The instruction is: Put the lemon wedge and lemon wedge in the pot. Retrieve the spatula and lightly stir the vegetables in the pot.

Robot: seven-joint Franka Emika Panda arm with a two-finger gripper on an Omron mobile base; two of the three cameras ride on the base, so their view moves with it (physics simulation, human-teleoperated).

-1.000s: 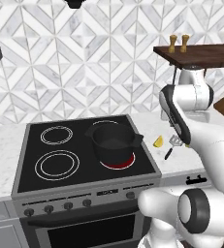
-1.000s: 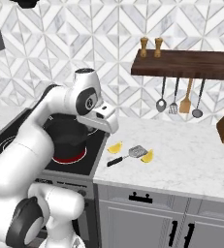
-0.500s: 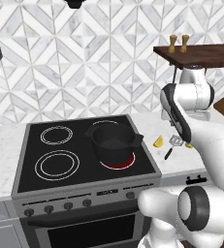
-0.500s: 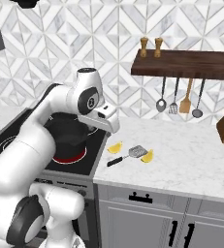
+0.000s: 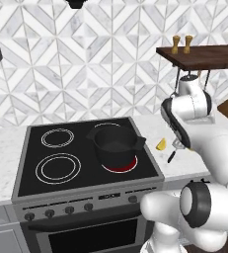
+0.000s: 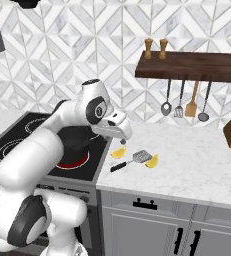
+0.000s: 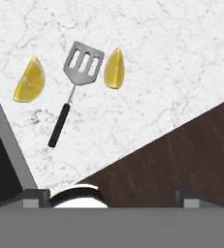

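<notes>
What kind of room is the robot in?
It looks like a kitchen, in a computer-made picture. There is a black stove with a pot on a glowing red burner, a marble counter with lemon wedges and a spatula, and utensils hanging under a wooden shelf.

Yellow lemon wedges [image 7: 30, 81], silver black-handled spatula [image 7: 73, 89], dark grey pot [image 5: 116, 143], white marble counter [image 7: 171, 63]

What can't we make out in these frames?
- Left base view: the arm covers part of the spatula and the second lemon wedge; just one lemon wedge shows.
- Both base views: the pot interior is too dark to tell its contents; in the right base view the arm covers most of the pot.
- Hand view: the fingertips barely clear the bottom edge.
</notes>
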